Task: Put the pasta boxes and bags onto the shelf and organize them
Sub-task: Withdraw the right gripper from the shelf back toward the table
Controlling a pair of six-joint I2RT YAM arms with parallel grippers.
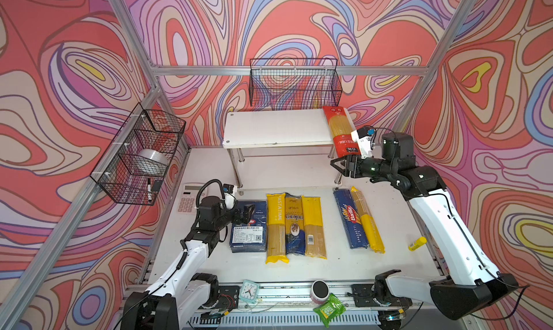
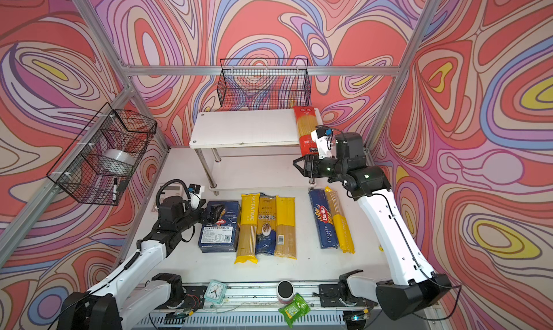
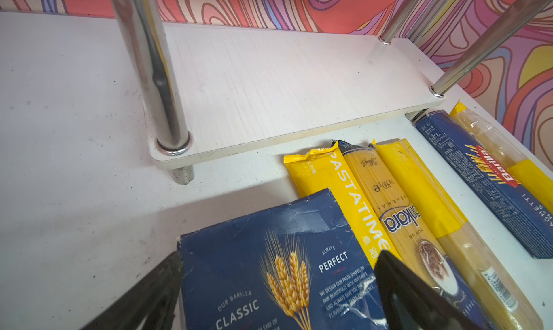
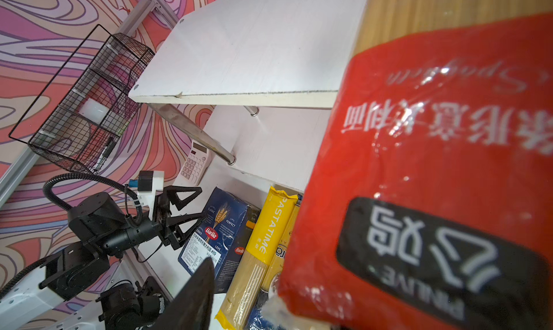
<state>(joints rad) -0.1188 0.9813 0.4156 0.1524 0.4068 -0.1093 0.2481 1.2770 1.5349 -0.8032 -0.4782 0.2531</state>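
Red-and-clear bag overhangs the shelf at its front, right claw half-open at its end, seemingly holding nothing — I'd nudge it home; left claw gapes over the navy carton.

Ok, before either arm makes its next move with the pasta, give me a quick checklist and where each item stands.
1. The red bag fully on the top board: not ok. It lies at the right end, and its near end sticks out over the front edge.
2. The right hand gripping the red bag: cannot tell. It sits at the bag's near end.
3. The left hand open above the navy carton: ok.
4. Room on the top board beside the red bag: ok.
5. The lower board bare: ok in the left wrist view.
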